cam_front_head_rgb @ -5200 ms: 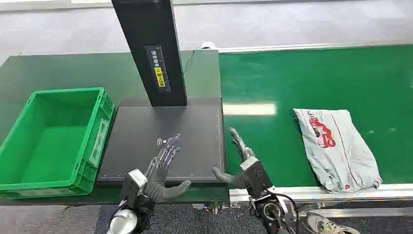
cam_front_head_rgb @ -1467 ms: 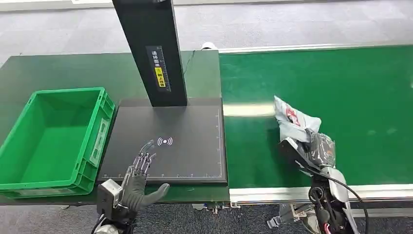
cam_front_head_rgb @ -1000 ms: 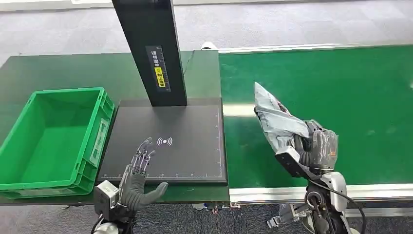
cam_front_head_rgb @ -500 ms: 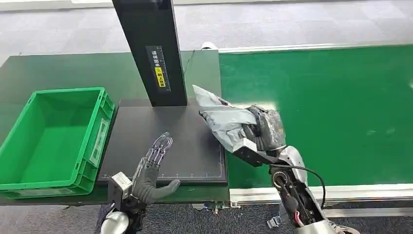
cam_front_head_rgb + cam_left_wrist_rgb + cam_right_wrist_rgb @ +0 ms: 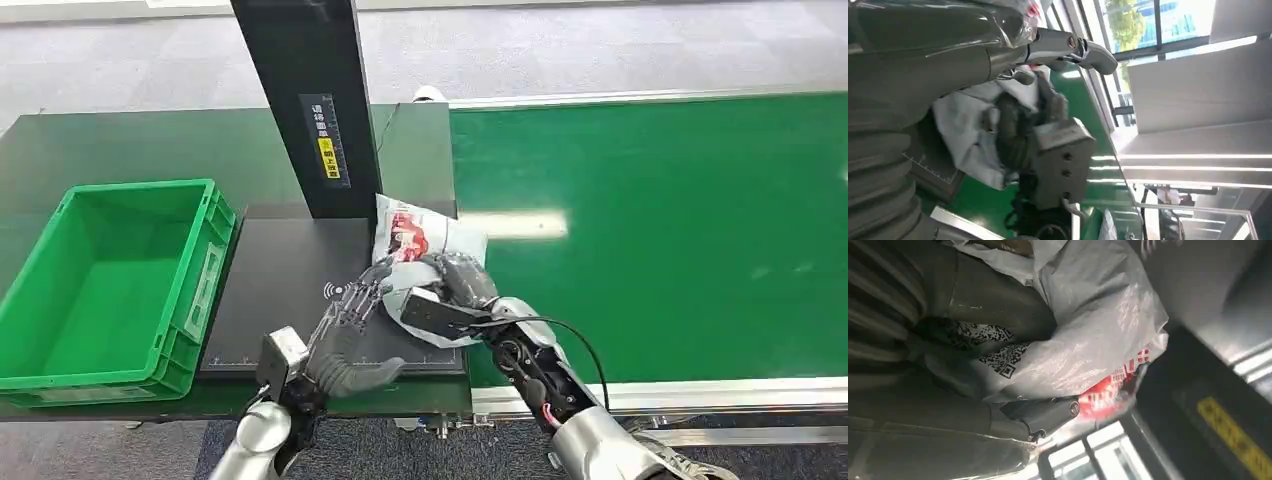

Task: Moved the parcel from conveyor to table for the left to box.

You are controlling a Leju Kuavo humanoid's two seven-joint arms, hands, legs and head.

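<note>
Far over at my nine o'clock sits the green box [image 5: 105, 285]. It is on the dark green table [image 5: 150, 140], and its open top faces up. Nothing is in it that I can see.

Just beside the box, toward three o'clock, lies the flat black pad [image 5: 290, 290]. A tall black post [image 5: 310, 100] stands at the pad's twelve o'clock edge. The post has a small yellow sticker [image 5: 326, 157] on it.

My left hand [image 5: 345, 335] is over the pad, near the six o'clock edge. My fingers [image 5: 365, 295] are spread apart and point up toward one o'clock. They hold nothing. Their tips are very near the parcel, but I cannot tell if they touch it.

Next comes the parcel [image 5: 420, 240]. It is a soft grey bag with red print on it. It is at the pad's three o'clock side, close to the foot of the post. Part of it looks to be on the pad. In my right wrist view I see the parcel [image 5: 1098, 325] has a small black square code on it.

My right hand [image 5: 450, 290] is wrapped around the parcel at its six o'clock end and holds it tight. In my left wrist view I see my right hand [image 5: 1023, 130] bunched up in the grey bag.

At three o'clock of everything is the big green conveyor [image 5: 680, 220].
</note>
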